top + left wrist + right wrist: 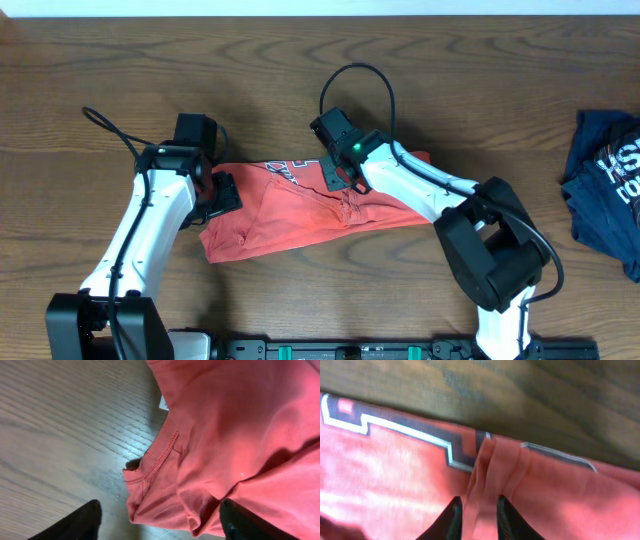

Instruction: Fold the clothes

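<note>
The red-orange T-shirt (290,215) lies bunched in a rough band at the middle of the wooden tabletop (150,70), between the two arms. The left end effector (160,525) hangs low over the shirt's left end with its fingers spread wide open, the ribbed collar (160,455) and a crumpled edge lying between them, a white tag (163,402) just beyond. The right end effector (479,520) is opening, still only slightly parted, at a raised pleat of the shirt, beside the grey-white lettering (410,430). A dark blue garment (605,180) lies well apart at the tabletop's right edge.
</note>
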`<state>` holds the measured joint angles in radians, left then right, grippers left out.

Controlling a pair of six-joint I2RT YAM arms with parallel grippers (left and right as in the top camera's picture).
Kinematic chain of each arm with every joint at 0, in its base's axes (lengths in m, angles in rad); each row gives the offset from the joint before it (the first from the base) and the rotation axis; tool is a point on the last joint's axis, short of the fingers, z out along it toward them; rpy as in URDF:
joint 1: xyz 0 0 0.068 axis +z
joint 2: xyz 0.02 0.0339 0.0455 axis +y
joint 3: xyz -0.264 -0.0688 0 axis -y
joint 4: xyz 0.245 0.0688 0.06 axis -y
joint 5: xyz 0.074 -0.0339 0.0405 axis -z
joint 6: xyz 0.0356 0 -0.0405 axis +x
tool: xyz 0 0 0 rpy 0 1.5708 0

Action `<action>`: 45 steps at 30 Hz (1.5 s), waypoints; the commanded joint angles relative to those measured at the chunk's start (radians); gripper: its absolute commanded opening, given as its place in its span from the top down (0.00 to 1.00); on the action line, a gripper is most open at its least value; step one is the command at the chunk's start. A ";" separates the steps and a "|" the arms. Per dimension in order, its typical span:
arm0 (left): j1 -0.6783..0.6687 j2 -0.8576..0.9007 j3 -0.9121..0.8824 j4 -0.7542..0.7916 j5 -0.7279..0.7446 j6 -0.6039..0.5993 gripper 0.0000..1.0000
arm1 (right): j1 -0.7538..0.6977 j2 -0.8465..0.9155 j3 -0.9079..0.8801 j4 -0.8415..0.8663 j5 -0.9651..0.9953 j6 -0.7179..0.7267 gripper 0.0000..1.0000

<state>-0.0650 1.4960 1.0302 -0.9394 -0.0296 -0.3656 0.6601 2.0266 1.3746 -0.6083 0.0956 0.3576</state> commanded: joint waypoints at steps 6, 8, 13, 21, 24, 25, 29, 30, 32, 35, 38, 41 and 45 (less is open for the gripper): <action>0.008 0.012 0.008 0.020 -0.002 0.022 0.09 | -0.052 -0.258 0.019 -0.097 -0.014 -0.034 0.61; 0.008 0.039 0.008 0.048 0.041 0.079 0.08 | -0.070 -0.293 0.019 -0.143 -0.014 -0.033 0.61; 0.008 0.146 0.008 0.105 0.094 0.134 0.08 | -0.102 -0.313 0.019 -0.249 -0.014 -0.028 0.61; 0.008 0.316 0.008 0.200 0.102 0.137 0.08 | -0.121 -0.312 0.019 -0.314 -0.013 -0.021 0.62; 0.008 0.351 0.008 0.224 0.165 0.164 0.10 | -0.121 -0.312 0.019 -0.315 -0.013 -0.021 0.63; 0.008 0.359 0.008 0.227 0.194 0.171 0.14 | -0.121 -0.312 0.019 -0.315 -0.013 -0.021 0.63; 0.008 0.365 0.008 0.226 0.248 0.182 0.43 | -0.121 -0.312 0.019 -0.316 -0.013 -0.021 0.63; 0.008 0.365 0.008 0.225 0.247 0.183 0.53 | -0.121 -0.312 0.019 -0.316 -0.013 -0.021 0.63; 0.008 0.365 0.008 0.219 0.247 0.191 0.71 | -0.121 -0.312 0.019 -0.318 -0.013 -0.021 0.63; 0.014 0.362 0.014 0.209 0.238 0.190 0.94 | -0.126 -0.312 0.019 -0.327 -0.013 -0.021 0.63; 0.038 0.340 0.045 0.162 0.162 0.172 0.94 | -0.136 -0.312 0.019 -0.346 -0.013 -0.022 0.63; 0.078 0.311 0.107 0.076 0.020 0.126 0.94 | -0.154 -0.312 0.019 -0.371 0.000 -0.021 0.63; 0.164 0.272 0.224 -0.025 -0.046 0.119 0.94 | -0.191 -0.312 0.019 -0.404 0.023 -0.017 0.59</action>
<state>0.0372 1.8191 1.1629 -0.9367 0.0425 -0.2173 0.5014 1.7115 1.3911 -0.9989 0.0872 0.3340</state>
